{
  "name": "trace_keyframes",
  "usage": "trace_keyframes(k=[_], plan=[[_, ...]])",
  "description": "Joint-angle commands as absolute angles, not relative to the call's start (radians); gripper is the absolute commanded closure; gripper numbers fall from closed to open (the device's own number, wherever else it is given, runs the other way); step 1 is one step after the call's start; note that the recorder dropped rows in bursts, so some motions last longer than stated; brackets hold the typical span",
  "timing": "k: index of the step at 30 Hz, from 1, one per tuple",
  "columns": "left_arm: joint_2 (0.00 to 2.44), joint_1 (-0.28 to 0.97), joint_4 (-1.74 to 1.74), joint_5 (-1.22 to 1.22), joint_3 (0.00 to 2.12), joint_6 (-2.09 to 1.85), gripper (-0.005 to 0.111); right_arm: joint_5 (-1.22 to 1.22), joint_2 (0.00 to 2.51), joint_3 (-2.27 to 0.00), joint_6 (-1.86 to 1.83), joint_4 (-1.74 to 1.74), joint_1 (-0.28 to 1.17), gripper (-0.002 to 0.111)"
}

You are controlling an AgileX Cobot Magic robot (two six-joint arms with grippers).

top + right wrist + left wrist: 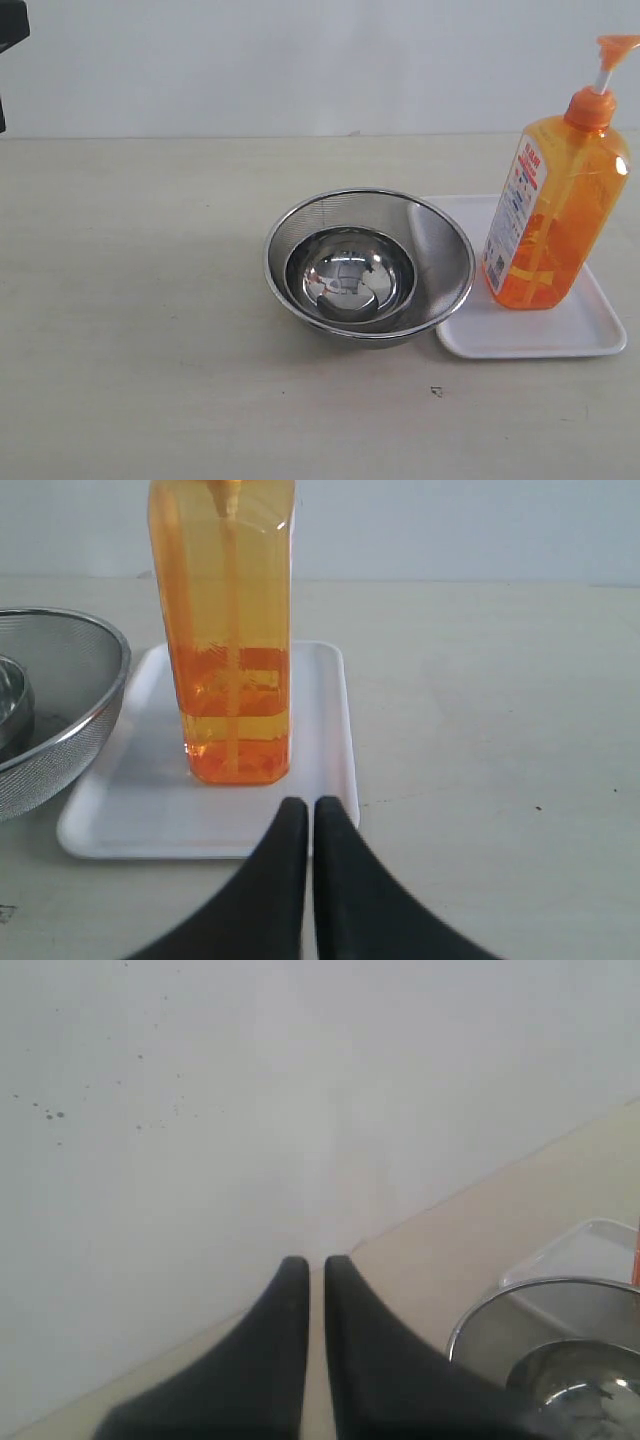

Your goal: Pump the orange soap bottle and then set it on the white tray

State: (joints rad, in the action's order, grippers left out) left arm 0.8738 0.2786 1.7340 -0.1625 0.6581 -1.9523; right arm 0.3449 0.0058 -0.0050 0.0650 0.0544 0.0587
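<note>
The tall translucent orange plastic soap bottle [555, 220] stands upright on the flat white plastic tray [520, 342], so placement appears complete and pumping cannot be verified, while the left claw [315, 1263] and the right claw [303, 807] are each pressed together and empty.

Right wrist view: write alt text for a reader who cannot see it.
An orange soap bottle stands upright on a white tray. A steel mesh bowl sits at the tray's edge. The right gripper, shut and empty, is in the foreground, apart from the bottle.

Matte black jaws on both wrists — broad-based, curving in to slim pointed tips
</note>
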Motion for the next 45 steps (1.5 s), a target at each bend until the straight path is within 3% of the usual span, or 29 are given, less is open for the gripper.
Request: trace_keyframes(k=[1,45], plan=[[0.867,0.275,1.744,-0.156,0.656,-1.944,0.102,0.342,0.0,0.0,0.066,0.055,0.056,0.108],[0.867,0.275,1.744,-0.156,0.656,-1.944,0.102,0.345,0.0,0.0,-0.021,0.011,0.056,0.108]])
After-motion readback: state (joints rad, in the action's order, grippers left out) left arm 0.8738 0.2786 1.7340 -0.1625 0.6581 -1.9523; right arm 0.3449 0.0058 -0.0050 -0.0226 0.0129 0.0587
